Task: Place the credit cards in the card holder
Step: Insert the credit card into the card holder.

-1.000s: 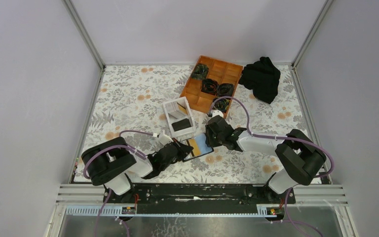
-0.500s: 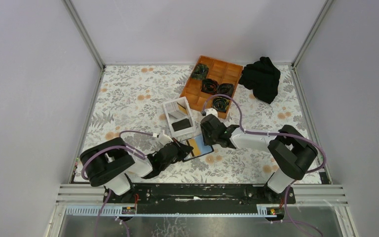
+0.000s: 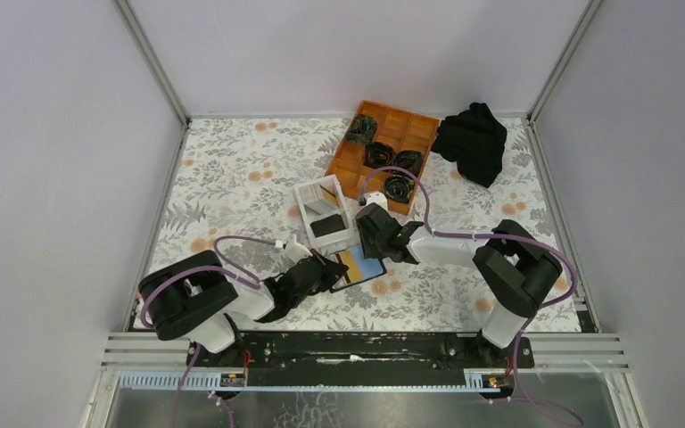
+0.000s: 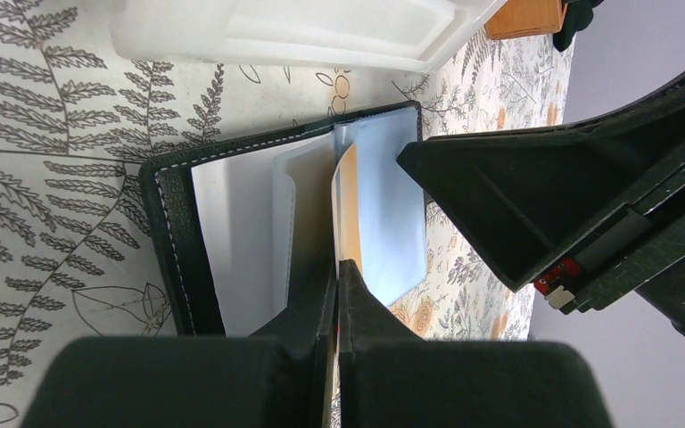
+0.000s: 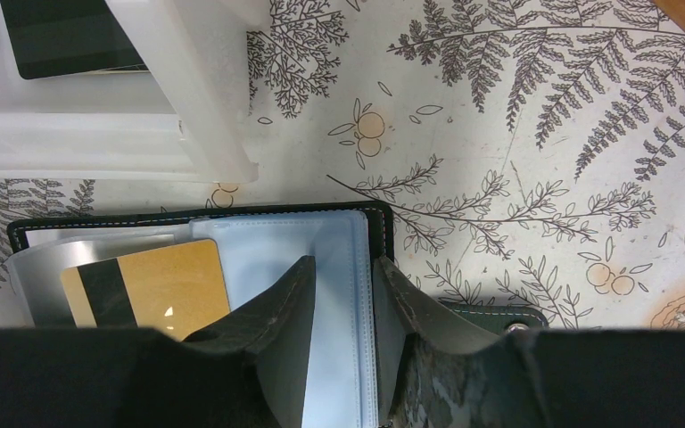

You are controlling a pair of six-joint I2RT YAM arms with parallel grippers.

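The black card holder (image 3: pixel 362 278) lies open on the flowered table, its clear sleeves (image 5: pixel 268 245) showing light blue. An orange-tan credit card (image 5: pixel 156 281) with a black stripe sits partly in a sleeve on the holder's left half. My left gripper (image 4: pixel 336 267) is shut on that card's near edge; in the top view this left gripper (image 3: pixel 332 267) comes in from the left. My right gripper (image 5: pixel 343 294) stands open over the holder's right side, the sleeves' stitched edge between its fingers (image 5: pixel 276 312). The holder's strap tab (image 5: pixel 491 316) pokes out to the right.
A white open-topped box (image 3: pixel 323 212) stands just behind the holder, with a dark card (image 5: pixel 62 40) in it. Farther back are an orange wooden tray (image 3: pixel 346 157) holding dark rolled items and a black cloth (image 3: pixel 473 138). Grey walls enclose the table.
My right gripper has slid left and back toward the white box, and its jaws have spread a little wider. The left gripper and the orange-tan card have stayed put.
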